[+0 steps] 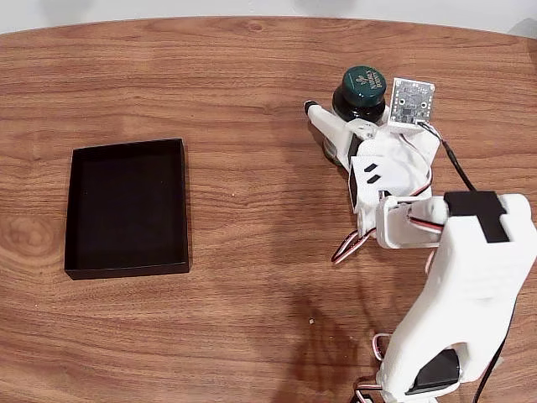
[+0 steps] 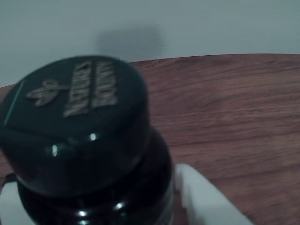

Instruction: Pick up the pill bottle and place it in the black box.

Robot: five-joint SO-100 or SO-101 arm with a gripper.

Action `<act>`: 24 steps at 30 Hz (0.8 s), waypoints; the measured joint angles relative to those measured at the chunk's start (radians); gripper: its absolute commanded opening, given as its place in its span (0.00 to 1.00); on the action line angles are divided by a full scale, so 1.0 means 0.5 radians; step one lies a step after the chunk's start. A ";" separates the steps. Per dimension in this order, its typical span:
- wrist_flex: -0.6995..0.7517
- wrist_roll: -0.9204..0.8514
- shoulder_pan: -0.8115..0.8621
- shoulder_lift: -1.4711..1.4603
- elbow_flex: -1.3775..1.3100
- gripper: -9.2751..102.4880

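You have a wide wooden table (image 1: pixel 252 277) under you, and your white arm (image 1: pixel 461 285) comes in from the lower right of the fixed view and reaches up toward the upper right. The black box (image 1: pixel 127 208) lies at the left of that frame, flat on the wood, with nothing in it, well apart from everything else.

The pill bottle (image 1: pixel 361 91) stands upright at the upper right of the fixed view, its green cap facing the camera. Your gripper (image 1: pixel 340 138) is right against it: one white finger shows on the bottle's left side, while the wrist camera board hides the other side. In the wrist view the bottle (image 2: pixel 89 140) fills the left and centre of the frame, with white finger parts low on both sides of it.

The jaws stand around the bottle, but whether they are already pressing it I cannot tell; the picture is soft and the contact is hidden.

You are at the grasp step, by my reading. Next you need a firm squeeze on the body below the cap, a straight lift, then a long carry to the left of the frame.
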 measured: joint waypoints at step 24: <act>-0.181 -0.074 -0.393 0.503 0.592 0.15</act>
